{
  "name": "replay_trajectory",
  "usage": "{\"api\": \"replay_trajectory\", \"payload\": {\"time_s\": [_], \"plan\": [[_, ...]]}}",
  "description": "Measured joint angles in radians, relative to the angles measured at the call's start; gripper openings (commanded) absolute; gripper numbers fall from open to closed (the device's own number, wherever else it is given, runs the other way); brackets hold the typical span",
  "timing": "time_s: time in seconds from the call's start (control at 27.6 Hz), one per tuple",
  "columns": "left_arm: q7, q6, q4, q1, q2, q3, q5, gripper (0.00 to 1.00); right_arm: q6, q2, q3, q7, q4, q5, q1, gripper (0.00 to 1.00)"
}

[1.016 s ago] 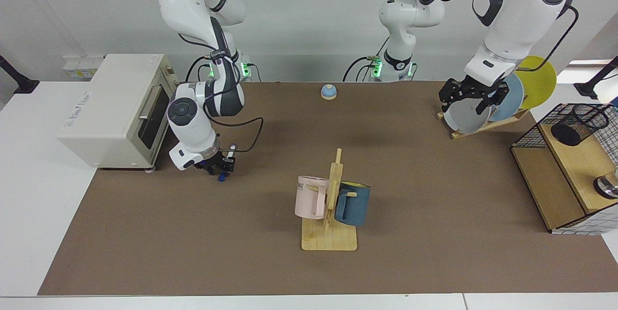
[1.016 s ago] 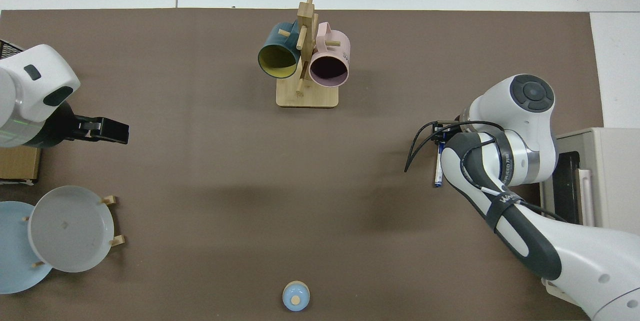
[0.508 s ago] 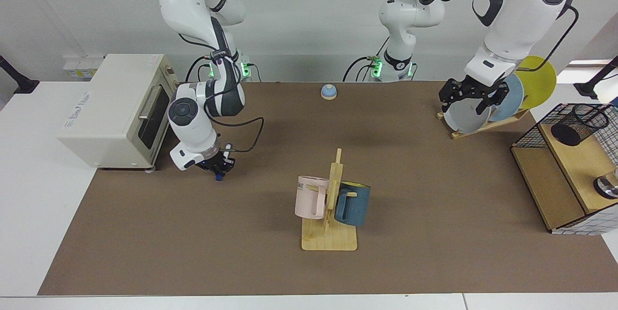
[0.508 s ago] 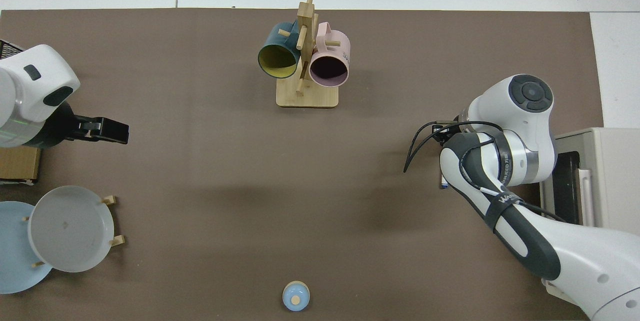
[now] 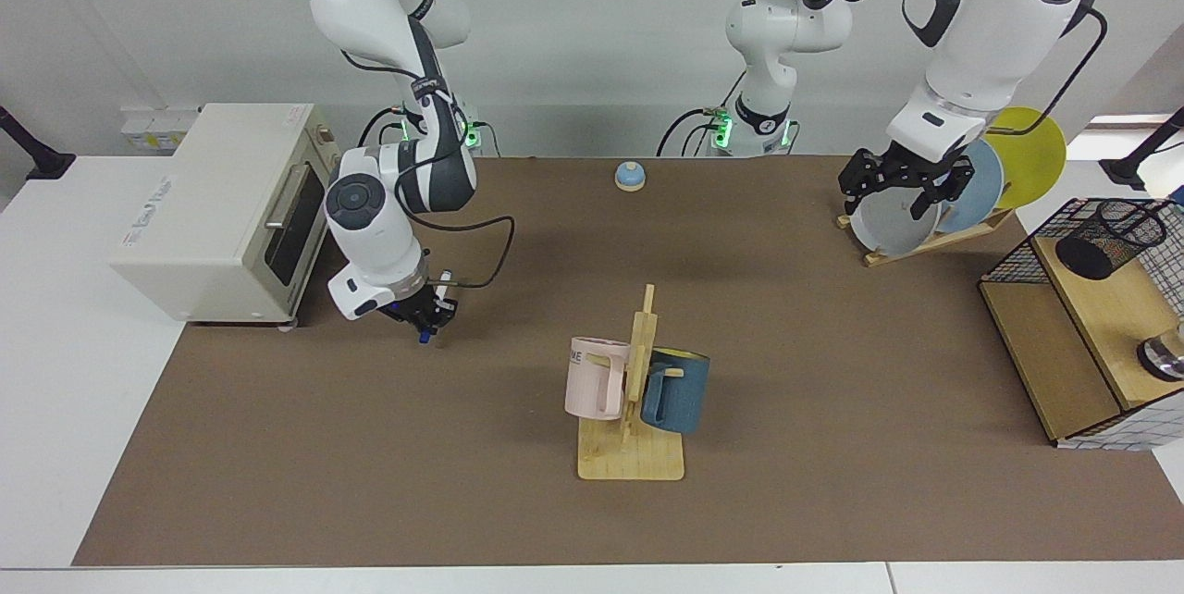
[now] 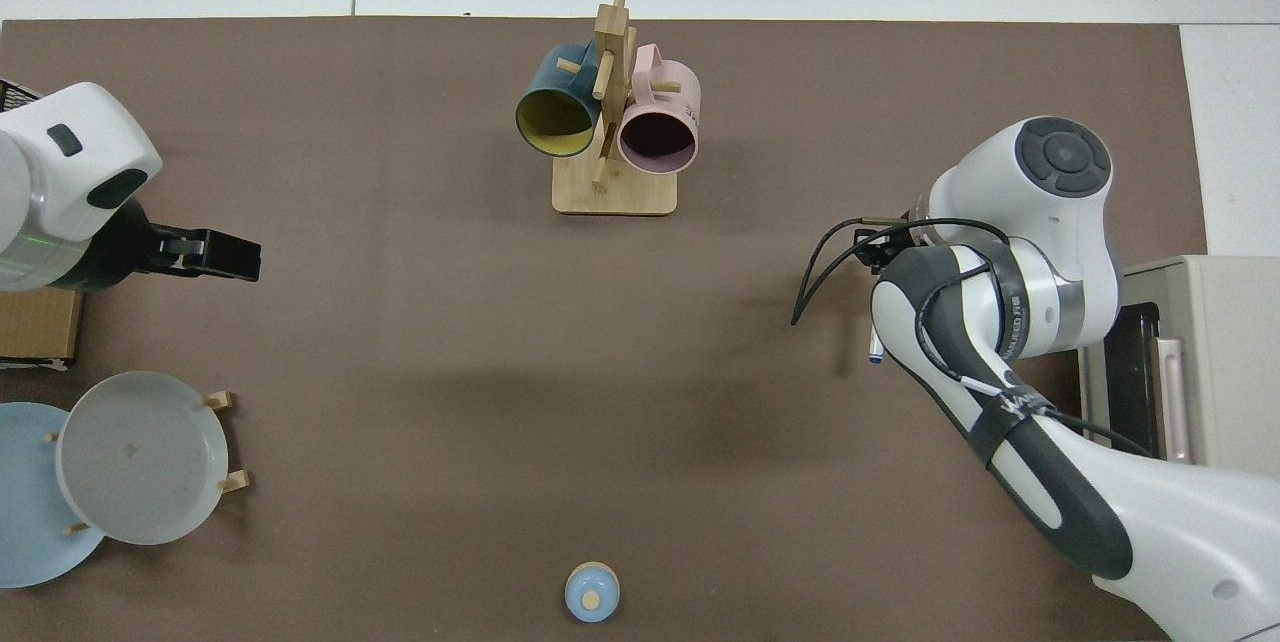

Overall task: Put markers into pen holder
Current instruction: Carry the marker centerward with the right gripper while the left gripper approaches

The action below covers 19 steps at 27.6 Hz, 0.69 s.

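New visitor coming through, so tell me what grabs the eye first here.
The right end effector, beside the white toaster oven, grips a slim marker just above the brown mat. At mid-table a wooden mug tree holds a pink mug and a blue mug. The left end effector waits by the plate rack, open.

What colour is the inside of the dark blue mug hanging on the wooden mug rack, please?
Yellow inside the dark blue mug, seen best in the top view.

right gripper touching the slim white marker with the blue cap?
Touching. In the facing view the right gripper is closed on the slim white blue-capped marker, whose ends stick out above and below it. The top view shows only one marker end.
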<state>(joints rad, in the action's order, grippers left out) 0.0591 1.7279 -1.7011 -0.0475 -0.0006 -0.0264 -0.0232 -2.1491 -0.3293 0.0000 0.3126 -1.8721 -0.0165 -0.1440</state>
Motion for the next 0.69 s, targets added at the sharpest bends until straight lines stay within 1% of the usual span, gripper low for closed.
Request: {"api": "replay_trajectory", "payload": {"time_s": [0.22,0.36,0.54,0.69], "plan": [[0.000,0.007,0.034,0.000,-0.015,-0.002,0.000,1.00,0.123,0.058,0.002,0.081,0.066,0.000,-0.038,0.00],[0.001,0.010,0.055,0.001,-0.018,0.000,0.000,1.00,0.177,0.106,0.003,0.116,0.083,-0.007,-0.054,0.00],[0.055,0.010,0.062,-0.001,-0.017,-0.006,0.000,1.00,0.223,0.158,0.005,0.173,0.086,-0.067,-0.072,0.00],[0.167,0.009,0.062,-0.001,-0.017,-0.021,0.000,1.00,0.230,0.184,0.009,0.250,0.086,-0.098,-0.080,0.00]]}}
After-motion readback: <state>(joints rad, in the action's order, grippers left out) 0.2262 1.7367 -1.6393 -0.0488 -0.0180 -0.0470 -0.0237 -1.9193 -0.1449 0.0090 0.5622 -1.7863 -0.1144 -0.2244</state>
